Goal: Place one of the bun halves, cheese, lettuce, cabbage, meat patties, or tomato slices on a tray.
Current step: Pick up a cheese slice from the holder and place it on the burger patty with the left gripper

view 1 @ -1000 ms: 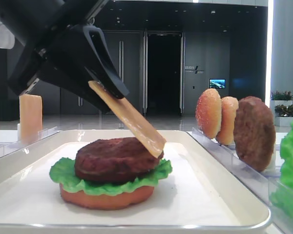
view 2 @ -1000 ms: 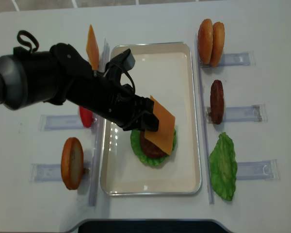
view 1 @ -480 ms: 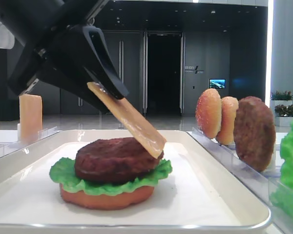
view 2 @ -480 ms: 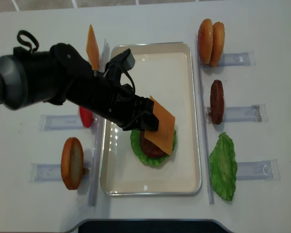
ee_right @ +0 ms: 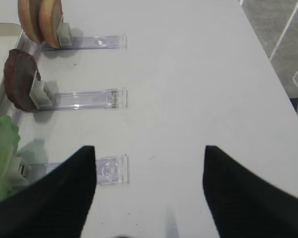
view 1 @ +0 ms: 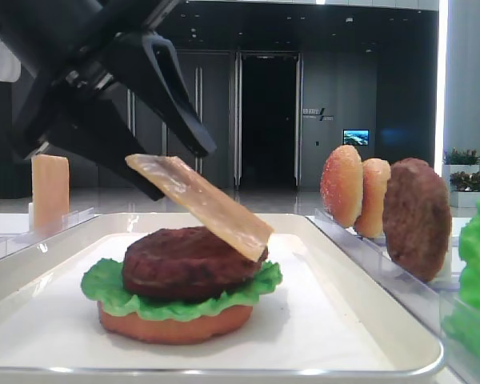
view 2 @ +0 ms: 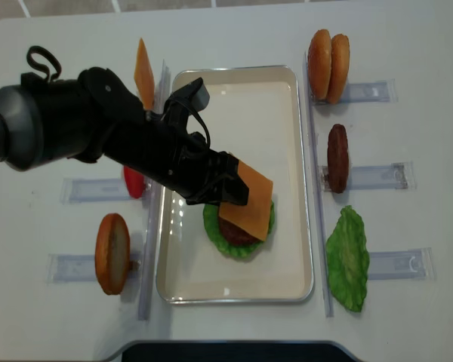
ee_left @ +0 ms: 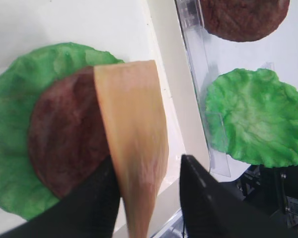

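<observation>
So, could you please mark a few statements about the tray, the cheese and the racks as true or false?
1. The cheese leans tilted, its lower edge resting on the meat patty in the tray. True.
2. The stack in the tray is topped with a bun half. False: only tomato slice, lettuce, patty and the leaning cheese are there.
3. The left gripper has its fingers spread apart around the cheese's upper end. True.
4. The right gripper holds a lettuce leaf. False: it is open and empty above the table.
5. Two bun halves stand in a rack right of the tray. True.
</observation>
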{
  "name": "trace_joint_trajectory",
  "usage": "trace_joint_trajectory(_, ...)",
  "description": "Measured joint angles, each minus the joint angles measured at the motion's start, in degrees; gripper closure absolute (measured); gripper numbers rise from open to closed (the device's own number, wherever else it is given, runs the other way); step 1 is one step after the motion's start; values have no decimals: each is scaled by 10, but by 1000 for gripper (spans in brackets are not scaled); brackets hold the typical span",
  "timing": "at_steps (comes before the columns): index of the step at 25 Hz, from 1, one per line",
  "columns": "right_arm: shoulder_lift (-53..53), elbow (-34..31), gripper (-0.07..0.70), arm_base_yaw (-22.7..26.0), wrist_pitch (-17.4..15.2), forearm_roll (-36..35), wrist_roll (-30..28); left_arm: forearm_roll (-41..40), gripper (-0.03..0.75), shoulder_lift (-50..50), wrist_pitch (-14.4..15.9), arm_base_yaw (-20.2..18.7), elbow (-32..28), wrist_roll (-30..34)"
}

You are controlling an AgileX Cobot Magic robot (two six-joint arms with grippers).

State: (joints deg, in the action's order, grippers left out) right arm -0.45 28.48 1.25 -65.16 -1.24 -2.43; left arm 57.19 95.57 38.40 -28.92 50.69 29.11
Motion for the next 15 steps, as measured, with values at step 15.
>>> trace_joint_trajectory(15, 0, 0, 161, 0, 0, 0, 0, -30, 193, -3, 0, 0, 0, -35)
